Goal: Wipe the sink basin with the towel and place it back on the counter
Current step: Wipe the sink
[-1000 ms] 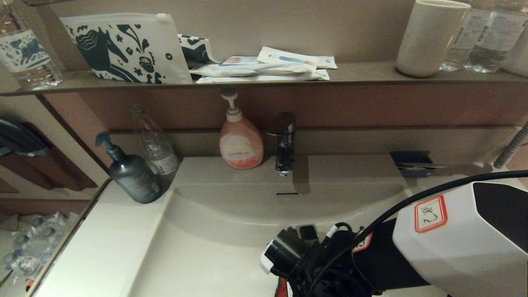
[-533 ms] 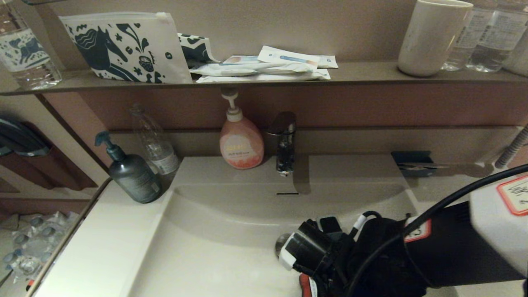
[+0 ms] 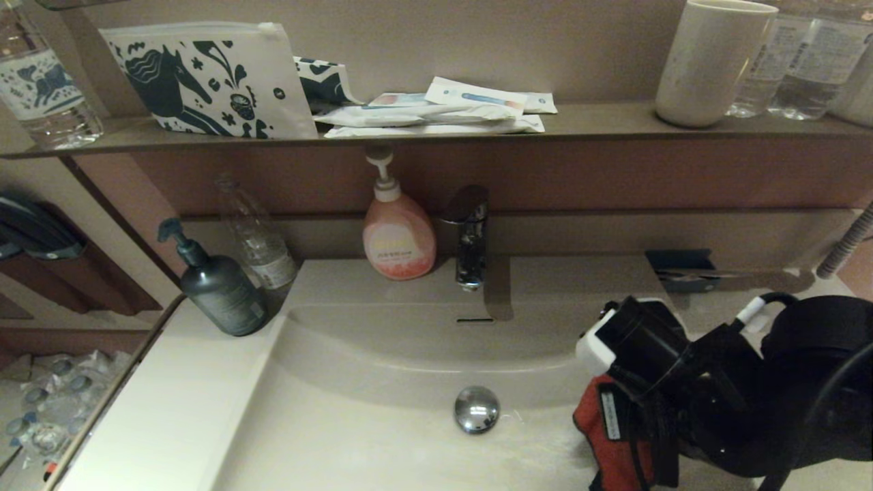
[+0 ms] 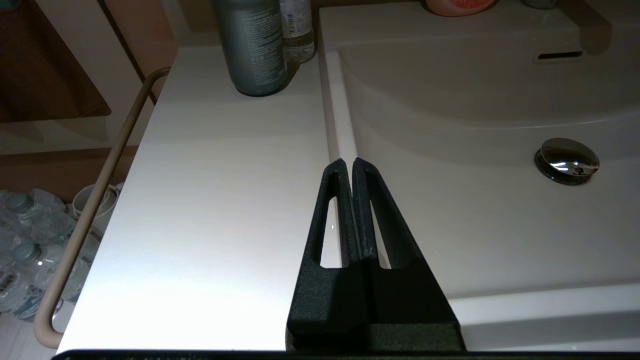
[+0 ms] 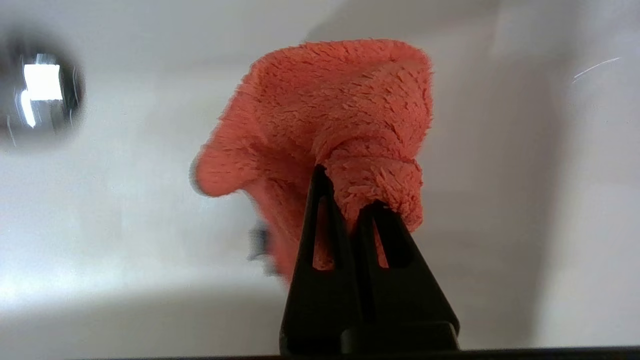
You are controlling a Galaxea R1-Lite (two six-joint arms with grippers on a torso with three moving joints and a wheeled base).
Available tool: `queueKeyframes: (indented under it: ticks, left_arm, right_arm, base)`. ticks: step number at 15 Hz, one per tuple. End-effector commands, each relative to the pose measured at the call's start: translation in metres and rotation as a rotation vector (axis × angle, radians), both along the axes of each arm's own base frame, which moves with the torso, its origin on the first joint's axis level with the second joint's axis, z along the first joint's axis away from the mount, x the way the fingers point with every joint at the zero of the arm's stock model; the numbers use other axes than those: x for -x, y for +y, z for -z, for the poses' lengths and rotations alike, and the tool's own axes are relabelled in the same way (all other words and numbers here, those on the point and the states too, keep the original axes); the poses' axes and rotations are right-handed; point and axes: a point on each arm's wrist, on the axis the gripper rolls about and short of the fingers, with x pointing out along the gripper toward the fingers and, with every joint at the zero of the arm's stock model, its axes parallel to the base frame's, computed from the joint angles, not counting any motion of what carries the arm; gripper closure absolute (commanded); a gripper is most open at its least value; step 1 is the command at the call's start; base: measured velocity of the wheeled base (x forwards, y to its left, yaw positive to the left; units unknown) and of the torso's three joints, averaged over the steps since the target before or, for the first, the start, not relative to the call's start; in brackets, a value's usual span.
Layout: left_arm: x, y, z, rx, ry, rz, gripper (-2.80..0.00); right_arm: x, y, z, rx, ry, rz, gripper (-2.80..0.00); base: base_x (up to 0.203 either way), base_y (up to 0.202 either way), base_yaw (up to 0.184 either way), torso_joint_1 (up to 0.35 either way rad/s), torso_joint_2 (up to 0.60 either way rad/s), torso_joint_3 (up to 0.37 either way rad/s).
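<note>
The off-white sink basin [image 3: 382,409] lies below me, its chrome drain plug [image 3: 477,409] bare and the overflow slot [image 3: 474,320] in the back wall. At the basin's right side my right gripper [image 5: 347,192] is shut on the bunched orange-red towel [image 5: 340,115]. The towel [image 3: 603,429] hangs under the wrist clear of the basin floor, white tag showing. My left gripper [image 4: 348,162] is shut with nothing in it, hovering over the seam between the left counter [image 4: 215,200] and the basin; it is outside the head view.
On the counter's back left stand a grey pump bottle [image 3: 219,286] and a clear bottle [image 3: 256,235]. A pink soap bottle [image 3: 397,235] and the faucet [image 3: 469,235] sit behind the basin. A dark tray [image 3: 682,269] lies at back right, under the brown shelf [image 3: 600,119].
My right arm has swept from over the drain to the basin's right side, lifting the towel with it. The drain plug is uncovered now.
</note>
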Motion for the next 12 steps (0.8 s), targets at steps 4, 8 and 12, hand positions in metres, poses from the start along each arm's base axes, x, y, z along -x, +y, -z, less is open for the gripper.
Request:
queueKeyframes:
  ticks: [4,8,12]
  left_arm:
    - [0.000,0.000,0.000,0.000,-0.001,0.000,0.00]
    - [0.000,0.000,0.000,0.000,-0.001,0.000,0.00]
    - [0.000,0.000,0.000,0.000,-0.001,0.000,0.00]
  right_arm:
    - [-0.025,-0.002,-0.034,-0.218,-0.294,0.032,0.00]
    - [-0.069,0.018,-0.025,-0.279,-0.490,-0.003,0.00]
    - [-0.112,0.044,0.016,-0.291,-0.599,-0.029,0.00]
  base:
    - [0.000,0.000,0.000,0.000,0.00,0.000]
    - [0.000,0.000,0.000,0.000,0.00,0.000]
    - [0.000,0.000,0.000,0.000,0.00,0.000]
